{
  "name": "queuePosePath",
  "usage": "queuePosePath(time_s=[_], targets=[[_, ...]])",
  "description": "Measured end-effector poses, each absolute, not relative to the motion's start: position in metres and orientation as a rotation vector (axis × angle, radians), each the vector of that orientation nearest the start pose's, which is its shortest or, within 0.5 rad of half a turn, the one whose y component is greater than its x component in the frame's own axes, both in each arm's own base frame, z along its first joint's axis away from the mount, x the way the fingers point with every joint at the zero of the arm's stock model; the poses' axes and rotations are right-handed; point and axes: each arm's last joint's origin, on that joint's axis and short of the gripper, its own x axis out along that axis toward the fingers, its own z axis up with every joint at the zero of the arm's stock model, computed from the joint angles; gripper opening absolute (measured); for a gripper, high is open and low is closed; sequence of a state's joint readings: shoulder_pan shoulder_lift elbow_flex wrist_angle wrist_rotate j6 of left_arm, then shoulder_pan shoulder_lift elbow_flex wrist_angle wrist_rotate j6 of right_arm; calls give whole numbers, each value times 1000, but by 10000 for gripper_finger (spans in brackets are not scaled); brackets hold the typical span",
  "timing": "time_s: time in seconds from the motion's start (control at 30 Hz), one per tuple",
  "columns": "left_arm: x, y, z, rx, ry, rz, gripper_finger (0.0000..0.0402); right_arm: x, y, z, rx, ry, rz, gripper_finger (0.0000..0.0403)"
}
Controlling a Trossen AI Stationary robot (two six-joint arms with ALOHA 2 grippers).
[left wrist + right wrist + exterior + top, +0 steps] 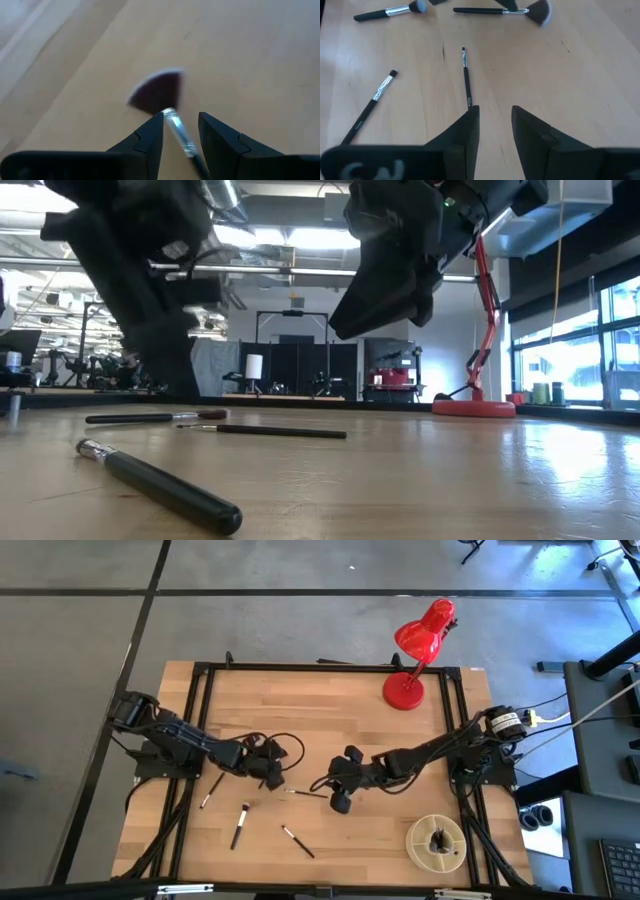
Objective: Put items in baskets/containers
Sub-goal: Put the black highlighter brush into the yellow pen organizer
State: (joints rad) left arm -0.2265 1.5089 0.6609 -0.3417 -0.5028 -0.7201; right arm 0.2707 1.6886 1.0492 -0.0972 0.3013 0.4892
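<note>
The desk (330, 720) is a pale wooden butcher-block top in a black metal frame, standing on a grey floor crossed by dark seams. A red desk lamp (420, 650) stands at the far right corner, its round base on the wood. Near the front right corner sits the round cream dish (436, 842), divided into compartments around a centre cup, with a few dark brush handles in it.

The left end effector (272, 778) hovers left of centre, its fingers a little apart around the ferrule of a fan-headed brush (159, 92); the left wrist view does not settle whether they are pressing it. The right end effector (338, 790) hangs at mid-desk, open and empty, directly over a thin brush (465, 75) lying flat on the wood.

More brushes lie loose toward the front left: one (212, 789) just below the left end effector, a thicker one (240, 825) beside it, and another (297, 841) nearer the front edge, all well apart from the dish.

In the low view the room behind is an open workshop with ceiling ducts, black frames, and bright windows on the right.
</note>
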Motion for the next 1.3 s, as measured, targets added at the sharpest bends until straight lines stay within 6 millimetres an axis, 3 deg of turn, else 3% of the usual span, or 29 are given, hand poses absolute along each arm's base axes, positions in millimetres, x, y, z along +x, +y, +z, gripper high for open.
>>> queuePosePath(time_s=[0.2,0.33,0.5,0.7,0.83,1.0,1.17,1.3], targets=[[246,-30,122,-213,962,720,143,343,87,203,263,688,-182,113],[251,-25,113,-234,991,709,133,343,88,203,264,697,-163,113],[256,-21,106,-232,1004,695,92,343,88,203,259,699,-158,113],[256,-25,110,-186,995,648,17,343,88,203,272,699,-158,113],[257,-32,125,-133,898,591,12,337,89,208,295,743,-103,113],[267,-52,167,-93,602,481,14,324,88,219,304,785,-116,113],[274,-74,206,-120,276,367,7,328,96,226,284,654,-145,118],[274,-90,225,-168,103,282,12,331,97,227,281,501,-89,153]])
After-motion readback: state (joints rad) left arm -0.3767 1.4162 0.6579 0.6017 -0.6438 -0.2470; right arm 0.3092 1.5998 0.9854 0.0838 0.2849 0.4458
